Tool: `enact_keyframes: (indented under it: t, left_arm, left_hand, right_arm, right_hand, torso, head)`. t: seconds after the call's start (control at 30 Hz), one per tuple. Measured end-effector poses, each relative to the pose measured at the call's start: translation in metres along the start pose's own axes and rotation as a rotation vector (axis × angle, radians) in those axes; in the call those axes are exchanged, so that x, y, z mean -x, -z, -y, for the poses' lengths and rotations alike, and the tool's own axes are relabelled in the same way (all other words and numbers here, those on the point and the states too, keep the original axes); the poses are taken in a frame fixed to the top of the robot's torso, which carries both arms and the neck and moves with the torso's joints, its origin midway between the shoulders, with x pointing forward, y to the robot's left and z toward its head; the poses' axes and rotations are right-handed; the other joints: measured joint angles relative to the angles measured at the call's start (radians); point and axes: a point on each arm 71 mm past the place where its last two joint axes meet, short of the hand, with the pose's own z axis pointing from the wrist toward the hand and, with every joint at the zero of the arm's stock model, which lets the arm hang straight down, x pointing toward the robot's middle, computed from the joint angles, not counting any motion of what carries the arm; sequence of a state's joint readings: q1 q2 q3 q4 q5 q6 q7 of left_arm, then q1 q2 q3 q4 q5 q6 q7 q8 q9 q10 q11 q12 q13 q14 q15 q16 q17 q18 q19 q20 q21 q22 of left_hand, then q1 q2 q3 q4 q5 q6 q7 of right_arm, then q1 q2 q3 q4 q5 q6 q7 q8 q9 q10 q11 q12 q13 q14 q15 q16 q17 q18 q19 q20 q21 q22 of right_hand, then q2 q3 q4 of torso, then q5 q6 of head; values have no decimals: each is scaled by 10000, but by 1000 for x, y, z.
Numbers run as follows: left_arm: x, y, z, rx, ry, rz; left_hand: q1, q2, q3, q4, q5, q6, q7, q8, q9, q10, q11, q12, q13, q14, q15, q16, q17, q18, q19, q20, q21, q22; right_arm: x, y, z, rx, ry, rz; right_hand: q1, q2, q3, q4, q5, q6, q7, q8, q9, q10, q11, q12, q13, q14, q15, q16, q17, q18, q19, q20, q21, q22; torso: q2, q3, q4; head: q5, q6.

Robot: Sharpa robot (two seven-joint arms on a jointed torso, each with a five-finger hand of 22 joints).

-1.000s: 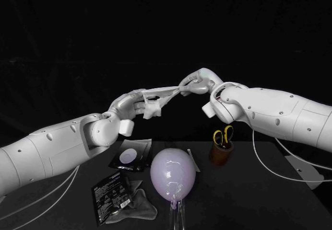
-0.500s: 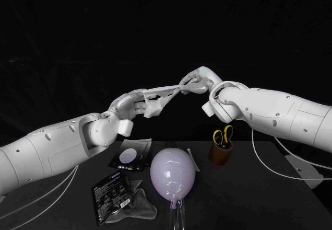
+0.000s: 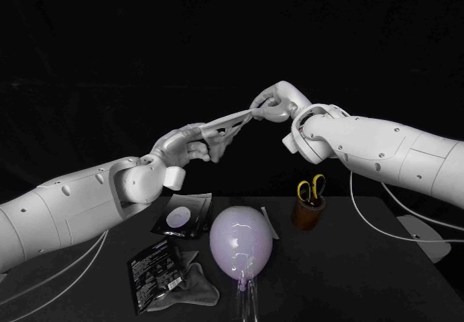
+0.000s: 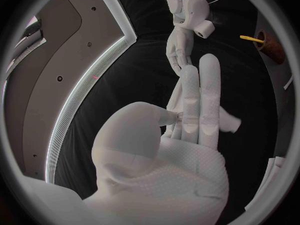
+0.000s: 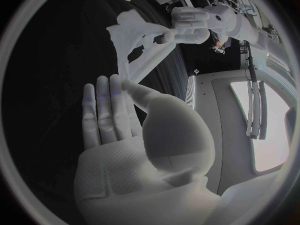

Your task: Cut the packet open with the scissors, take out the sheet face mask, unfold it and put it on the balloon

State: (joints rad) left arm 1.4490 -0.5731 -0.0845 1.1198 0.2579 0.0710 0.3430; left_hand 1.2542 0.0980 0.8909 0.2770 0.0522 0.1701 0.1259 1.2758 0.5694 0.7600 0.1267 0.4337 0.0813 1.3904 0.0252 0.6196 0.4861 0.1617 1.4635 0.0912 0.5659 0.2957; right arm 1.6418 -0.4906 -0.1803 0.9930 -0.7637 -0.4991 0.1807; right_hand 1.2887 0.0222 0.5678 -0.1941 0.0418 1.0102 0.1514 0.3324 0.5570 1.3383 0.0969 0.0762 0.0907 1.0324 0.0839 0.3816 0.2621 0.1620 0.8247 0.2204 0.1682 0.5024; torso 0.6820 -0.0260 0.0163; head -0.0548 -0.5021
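Sheet mask (image 3: 230, 123): thin, pale, limp fabric with cut-out holes, pulled into a narrow band in the air above the far side of the black surface (image 3: 367, 268). It sloped up from left to right.

Left hand (image 3: 194, 144) gripped the lower left end. In the wrist view its fingers lay straight and close together along the fabric, with the thumb folded across. Right hand (image 3: 273, 106) pinched the upper right end between thumb and fingers. A loose flap hung below the band near the left hand.

Both white arms were raised with the hands near each other at mid-scene, well above everything on the surface.

Balloon (image 3: 242, 241): glossy, lilac, egg-shaped, lying near centre with its neck toward the near edge. Just left of it were a dark packet (image 3: 184, 216) with a pale round patch, a second packet (image 3: 155, 267) with print nearer, and a crumpled grey sheet (image 3: 198, 285) beside that. Yellow-handled scissors (image 3: 311, 188) stood handles-up in a brown round cup (image 3: 310, 216), right of the balloon.
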Motion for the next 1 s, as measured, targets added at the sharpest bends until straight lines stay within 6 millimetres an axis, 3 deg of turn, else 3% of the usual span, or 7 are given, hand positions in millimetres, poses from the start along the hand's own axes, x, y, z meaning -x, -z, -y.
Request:
enact_keyframes:
  t: [0.17,0.27,0.37,0.47,0.63,0.87,1.0]
  left_arm:
    - [0,0,1,-27,-100,3]
    - [1,0,2,-126,-301,126]
    - [2,-1,2,-266,-601,381]
    - [3,-1,3,-437,-1002,705]
    - [8,-1,7,-737,-1990,1294]
    - [13,0,10,-1029,-3279,1733]
    - [16,0,13,-1198,-3925,1938]
  left_hand:
    - [89,-89,-94,-39,0,95,-22,-93,-74,0,0,0,-15,0,0,120,93,-2,0,-1,299,314]
    - [269,-268,-154,-344,0,490,-88,-355,-327,5,6,0,-45,-8,0,259,195,-4,-5,-2,464,460]
    - [513,-750,-285,-872,0,1737,-115,-1162,-995,86,86,0,-92,-679,173,299,297,-10,-680,15,-313,-467]
    - [642,-1035,-578,-1165,-1,2690,-194,-2058,-1606,63,154,-101,-120,-1456,280,367,443,-12,-1401,94,-521,-645]
    - [868,-1187,-1256,-1657,-6,4133,-97,-3658,-2503,265,302,-193,-129,-3727,574,1479,1100,-159,-3048,180,-140,-107]
    - [1109,-1203,-1914,-1943,-34,4895,-108,-4661,-2868,264,631,-560,-157,-7878,1182,3018,2300,-878,-5989,252,1001,1235]
    - [1162,-1151,-2198,-2080,-34,5186,-79,-5113,-2935,23,724,-621,-137,-9367,1392,3754,2575,-936,-7427,470,1835,2153]
  right_arm:
    - [0,-1,-3,309,311,-62]
    - [-2,1,-6,488,382,-158]
    - [-3,2,-9,615,411,-228]
    - [-4,4,-11,702,399,-279]
    - [-4,9,-14,802,227,-367]
    - [-2,17,-17,799,-182,-463]
    - [-1,20,-19,759,-436,-487]
  right_hand:
    - [0,0,-1,0,-9,-1,0,-3,2,1,1,0,0,0,0,0,-1,-3,0,0,0,0]
    - [0,0,-1,0,28,-3,0,-9,5,3,3,0,-1,0,0,0,-2,-4,0,0,0,8]
    - [0,-1,-1,0,29,-4,1,-12,8,-14,-13,0,-1,0,0,0,-3,-5,0,0,0,8]
    - [-1,-1,-1,0,30,-7,2,-24,12,-22,-21,0,-1,0,0,0,6,-5,0,0,0,8]
    - [-1,-1,-1,0,30,-16,9,5,11,-22,-20,0,-2,0,0,0,6,-7,-37,-37,0,15]
    - [-2,-2,-1,0,28,-11,2,7,3,-22,-19,0,-2,0,0,0,5,-11,-37,-37,0,18]
    - [-2,-2,-1,0,26,6,-17,3,3,-22,-18,0,-2,0,0,0,4,-12,-37,-37,-1,17]
  torso:
    - [3,-2,5]
    - [3,-1,5]
    - [3,0,0]
    - [3,0,-5]
    - [7,6,0]
    - [12,7,-12]
    - [5,7,-9]
  head:
    - [-13,24]
    - [-14,46]
    - [-14,60]
    - [-17,82]
    - [-30,107]
    - [-54,94]
    - [-48,86]
